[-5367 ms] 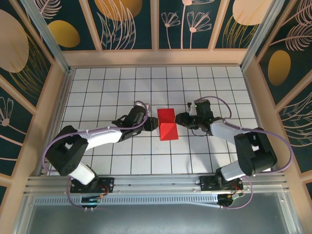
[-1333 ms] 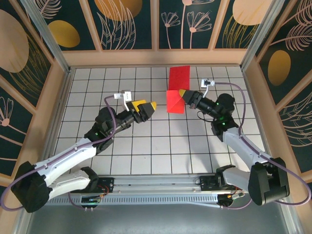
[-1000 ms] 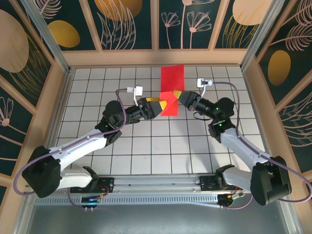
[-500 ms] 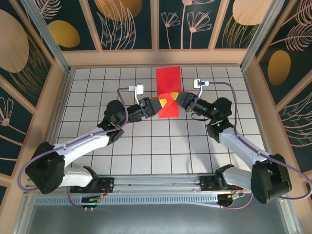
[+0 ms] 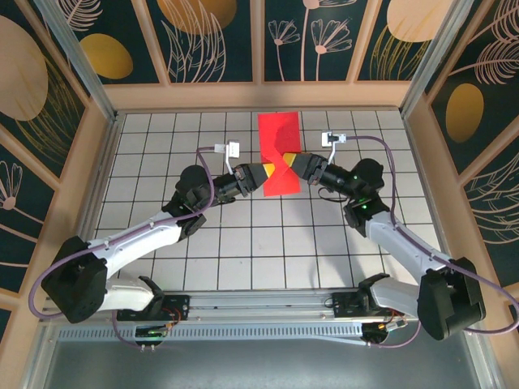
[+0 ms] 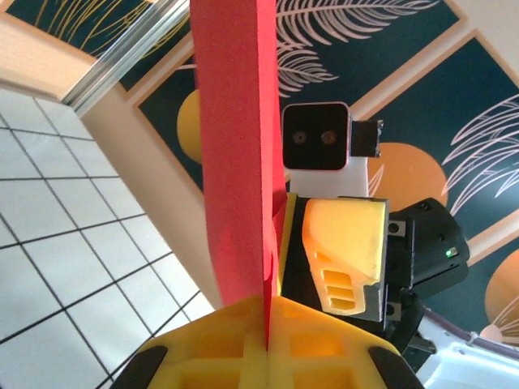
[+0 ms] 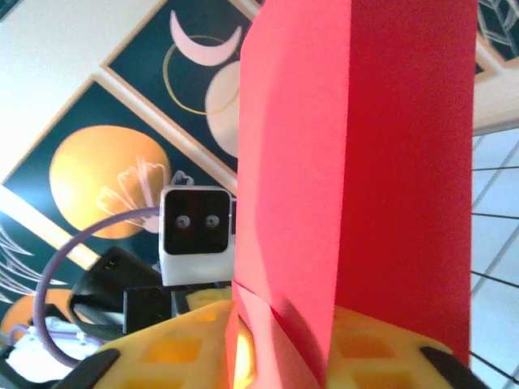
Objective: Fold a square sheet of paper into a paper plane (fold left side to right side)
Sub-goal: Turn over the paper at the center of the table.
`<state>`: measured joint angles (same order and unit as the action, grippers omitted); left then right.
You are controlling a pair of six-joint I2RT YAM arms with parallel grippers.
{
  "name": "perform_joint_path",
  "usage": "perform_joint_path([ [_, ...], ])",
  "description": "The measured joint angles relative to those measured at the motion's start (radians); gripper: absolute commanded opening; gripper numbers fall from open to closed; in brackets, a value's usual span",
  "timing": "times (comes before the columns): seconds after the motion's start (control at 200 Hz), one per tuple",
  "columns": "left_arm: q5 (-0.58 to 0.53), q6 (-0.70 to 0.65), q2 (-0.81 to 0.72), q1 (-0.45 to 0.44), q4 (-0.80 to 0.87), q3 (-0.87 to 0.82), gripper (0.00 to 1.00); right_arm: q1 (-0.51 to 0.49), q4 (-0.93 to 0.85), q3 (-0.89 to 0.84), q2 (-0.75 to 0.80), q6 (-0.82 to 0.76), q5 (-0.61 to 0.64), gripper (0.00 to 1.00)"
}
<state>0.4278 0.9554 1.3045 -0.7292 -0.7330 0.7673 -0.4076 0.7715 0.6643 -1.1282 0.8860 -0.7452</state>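
Note:
The red sheet of paper (image 5: 280, 139) is held in the air above the far middle of the table, folded and pinched in at its waist. My left gripper (image 5: 267, 169) is shut on its lower left edge. My right gripper (image 5: 292, 164) is opening around it from the right, facing the left one. In the left wrist view the paper (image 6: 235, 162) rises edge-on from between my closed yellow jaws (image 6: 266, 314), with the right gripper's finger (image 6: 340, 251) just behind. In the right wrist view the paper (image 7: 365, 162) stands broad between my yellow fingers (image 7: 284, 328).
The white gridded table (image 5: 243, 243) lies under both raised arms. Wooden walls with dark floral panels (image 5: 219, 40) ring it on three sides. The aluminium rail (image 5: 259, 308) with the arm bases runs along the near edge.
The left gripper has come in from the left and closed on the paper that the right gripper held up. The paper has shifted slightly left.

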Motion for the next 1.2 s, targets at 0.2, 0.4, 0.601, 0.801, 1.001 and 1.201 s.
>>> perform_joint_path([
  [0.2, -0.068, -0.1, -0.027, 0.0, 0.271, 0.076, 0.0, 0.031, -0.291, 0.044, 0.102, -0.171, 0.111, 0.6],
  [0.4, -0.224, -0.243, -0.002, -0.012, 0.713, 0.219, 0.0, 0.039, -0.743, 0.147, 0.161, -0.414, 0.509, 0.73],
  [0.601, -0.47, -0.313, 0.141, -0.128, 1.127, 0.425, 0.0, 0.069, -0.97, 0.134, 0.159, -0.522, 0.774, 0.9],
  [0.801, -0.744, -0.269, 0.359, -0.244, 1.517, 0.659, 0.0, 0.129, -1.02, 0.08, 0.15, -0.548, 0.874, 0.98],
  [1.001, -0.967, -0.128, 0.602, -0.318, 1.849, 0.841, 0.0, 0.163, -1.023, 0.047, 0.134, -0.547, 0.907, 0.99],
  [1.201, -1.044, -0.029, 0.718, -0.328, 1.994, 0.849, 0.0, 0.198, -1.022, 0.029, 0.13, -0.547, 0.909, 0.99],
])
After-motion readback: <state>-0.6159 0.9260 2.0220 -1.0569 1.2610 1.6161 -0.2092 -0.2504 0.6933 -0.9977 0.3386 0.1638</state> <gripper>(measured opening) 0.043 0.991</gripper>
